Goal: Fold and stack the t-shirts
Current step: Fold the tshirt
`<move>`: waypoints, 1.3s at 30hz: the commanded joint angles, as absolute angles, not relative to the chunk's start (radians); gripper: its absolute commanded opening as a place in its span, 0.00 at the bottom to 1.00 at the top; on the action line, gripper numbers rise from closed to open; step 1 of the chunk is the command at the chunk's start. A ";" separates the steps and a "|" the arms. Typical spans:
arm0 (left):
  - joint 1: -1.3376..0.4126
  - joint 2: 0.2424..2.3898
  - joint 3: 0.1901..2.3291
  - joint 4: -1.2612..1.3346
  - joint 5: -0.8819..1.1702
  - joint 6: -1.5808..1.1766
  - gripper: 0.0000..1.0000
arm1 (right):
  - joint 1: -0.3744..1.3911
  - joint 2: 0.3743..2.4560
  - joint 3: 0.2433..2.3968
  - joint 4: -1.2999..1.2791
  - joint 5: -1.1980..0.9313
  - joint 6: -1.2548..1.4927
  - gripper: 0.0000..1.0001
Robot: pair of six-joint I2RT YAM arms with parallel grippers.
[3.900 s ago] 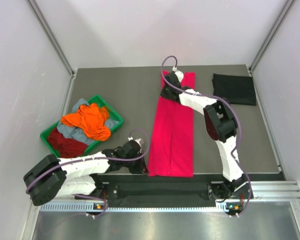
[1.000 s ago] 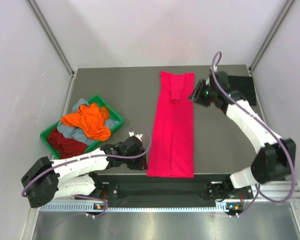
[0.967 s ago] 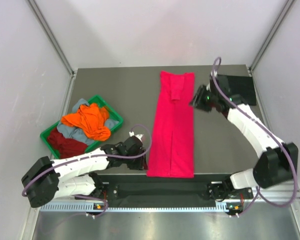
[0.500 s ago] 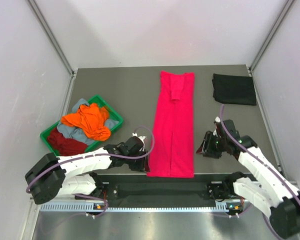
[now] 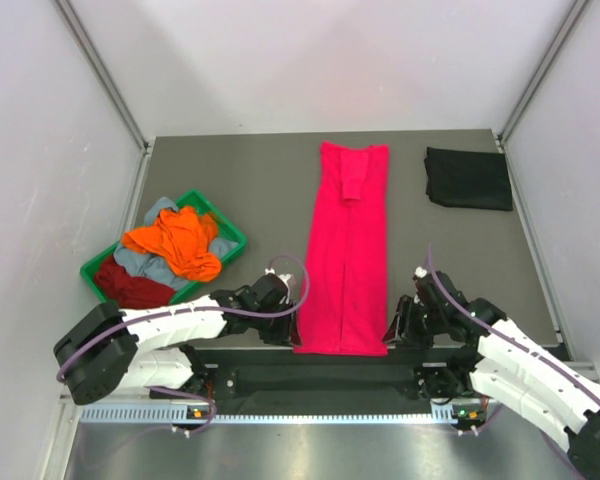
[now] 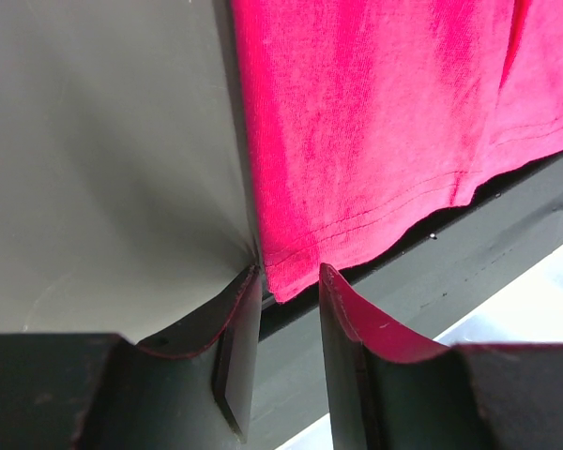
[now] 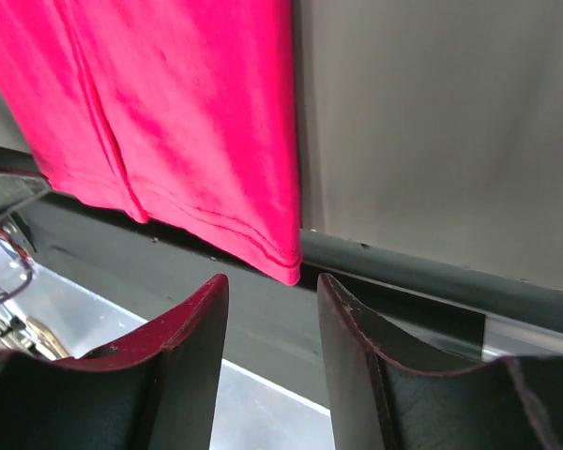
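Lining up left tool point(image 6: 289, 281) and right tool point(image 7: 267, 281), both released, at near corners of pink-red t-shirt point(image 5: 348, 250); black t-shirt point(image 5: 468, 178) lying folded, tees point(image 5: 175, 245) in green tray point(image 5: 230, 225) waiting.

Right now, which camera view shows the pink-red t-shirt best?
The top external view: the pink-red t-shirt lies there full length, folded into a long strip. The left wrist view shows only its near-left hem corner, the right wrist view only the two near ones.
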State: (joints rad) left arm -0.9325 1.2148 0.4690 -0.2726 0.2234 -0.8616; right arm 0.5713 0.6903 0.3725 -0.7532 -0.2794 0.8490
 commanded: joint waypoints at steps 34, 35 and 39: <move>-0.936 1.229 0.436 -0.259 0.238 -0.887 0.24 | 0.776 0.736 0.282 -0.580 -0.179 1.054 0.31; -0.937 1.220 0.436 -0.259 0.239 -0.888 0.21 | 0.776 0.736 0.284 -0.581 -0.181 1.057 0.29; -0.937 1.198 0.459 -0.281 0.239 -0.882 0.00 | 0.779 0.698 0.296 -0.601 -0.172 1.074 0.07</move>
State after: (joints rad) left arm -0.9348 1.2198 0.4469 -0.2733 0.2455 -0.8894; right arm 0.7593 0.7326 0.2802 -0.6140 -0.1909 1.0504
